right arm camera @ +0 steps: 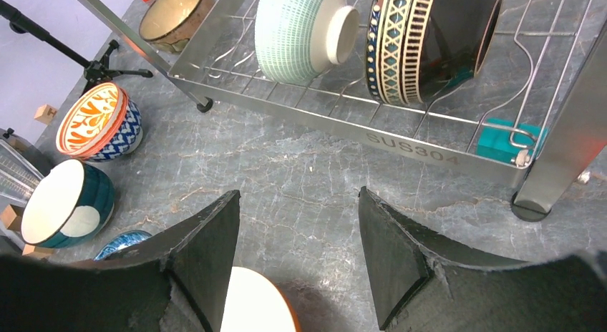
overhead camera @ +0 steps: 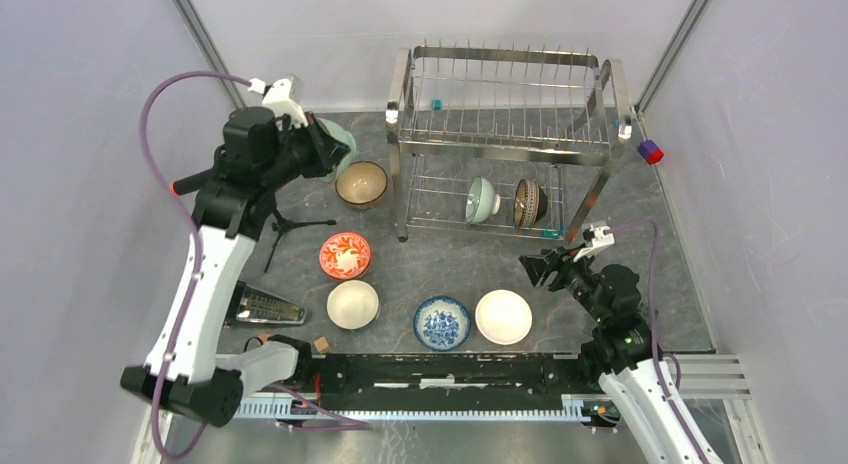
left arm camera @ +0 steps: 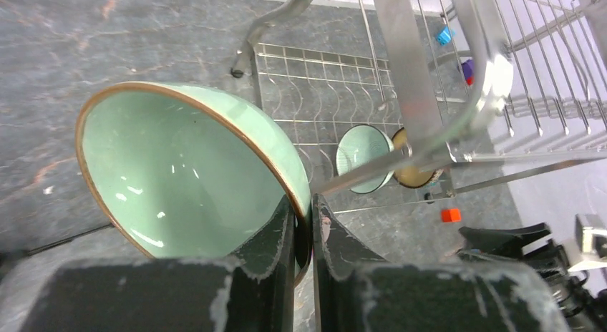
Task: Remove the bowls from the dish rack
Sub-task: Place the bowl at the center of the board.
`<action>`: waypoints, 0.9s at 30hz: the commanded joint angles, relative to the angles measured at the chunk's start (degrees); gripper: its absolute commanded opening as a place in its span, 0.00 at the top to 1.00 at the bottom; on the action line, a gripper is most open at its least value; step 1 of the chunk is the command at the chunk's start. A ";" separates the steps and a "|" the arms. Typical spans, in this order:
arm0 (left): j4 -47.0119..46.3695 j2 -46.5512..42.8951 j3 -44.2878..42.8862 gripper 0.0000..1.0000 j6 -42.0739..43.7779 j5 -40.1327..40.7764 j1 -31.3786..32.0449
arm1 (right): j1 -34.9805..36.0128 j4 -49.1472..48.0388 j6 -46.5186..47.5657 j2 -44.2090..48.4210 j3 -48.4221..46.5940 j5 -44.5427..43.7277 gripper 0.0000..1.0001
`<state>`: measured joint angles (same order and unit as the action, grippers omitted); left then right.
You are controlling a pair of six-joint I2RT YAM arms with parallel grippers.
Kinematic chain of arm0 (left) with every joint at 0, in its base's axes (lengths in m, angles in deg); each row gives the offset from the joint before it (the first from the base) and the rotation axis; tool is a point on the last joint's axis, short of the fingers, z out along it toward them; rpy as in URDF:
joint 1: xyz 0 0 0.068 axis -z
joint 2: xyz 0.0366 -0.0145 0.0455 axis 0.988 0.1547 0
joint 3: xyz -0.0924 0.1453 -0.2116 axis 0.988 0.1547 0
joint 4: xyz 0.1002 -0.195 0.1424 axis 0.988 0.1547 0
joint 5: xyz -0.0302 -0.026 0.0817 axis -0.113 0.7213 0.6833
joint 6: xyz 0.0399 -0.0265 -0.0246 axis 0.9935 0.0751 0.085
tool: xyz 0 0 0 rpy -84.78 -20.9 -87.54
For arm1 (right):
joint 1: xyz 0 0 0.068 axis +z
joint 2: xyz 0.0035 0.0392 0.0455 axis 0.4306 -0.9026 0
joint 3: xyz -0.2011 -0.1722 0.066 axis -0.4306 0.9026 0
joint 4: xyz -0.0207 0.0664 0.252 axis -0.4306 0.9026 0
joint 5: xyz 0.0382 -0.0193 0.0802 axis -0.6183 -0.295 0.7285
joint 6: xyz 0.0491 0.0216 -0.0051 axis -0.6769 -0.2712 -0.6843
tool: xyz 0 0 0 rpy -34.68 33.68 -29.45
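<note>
Two ceramic bowls (right arm camera: pixel 300 31) were left in the chrome wire dish rack (right arm camera: pixel 401 142), just ahead of our open, empty right gripper (right arm camera: pixel 297 203). Our left gripper (left arm camera: pixel 304 210) clenched a pale green glazed bowl (left arm camera: pixel 186 160) by its rim. Five sat unloaded.

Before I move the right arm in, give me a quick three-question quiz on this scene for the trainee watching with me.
1. True or false: the left claw is shut on the rim of the pale green bowl, held off the table.
2. Count what stands in the lower tier of the dish rack: A one, B two, C four.
3. Fill in: the right claw faces the lower tier with its jaws ____.

Key
1. True.
2. B: the ribbed green bowl and the dark patterned bowl.
3. Open, with nothing between them.
</note>
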<state>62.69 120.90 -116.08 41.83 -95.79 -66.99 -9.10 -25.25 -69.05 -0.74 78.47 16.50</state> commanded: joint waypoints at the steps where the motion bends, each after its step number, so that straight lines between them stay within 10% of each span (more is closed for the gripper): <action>1: 1.71 -6.63 0.16 0.98 6.91 7.46 3.53 | 0.29 -1.00 1.53 -0.75 -3.85 -0.89 0.33; 10: 10.85 -8.83 -1.71 0.98 14.38 29.03 24.43 | 0.37 0.51 3.79 -3.29 -5.61 -1.42 0.33; 27: 18.79 -12.69 3.99 0.98 10.36 35.95 47.08 | 5.39 2.20 7.12 -10.52 -7.52 -1.84 0.33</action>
<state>84.59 108.05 -112.43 51.79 -61.69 -24.63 -5.60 -23.09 -64.39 -8.41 75.34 15.51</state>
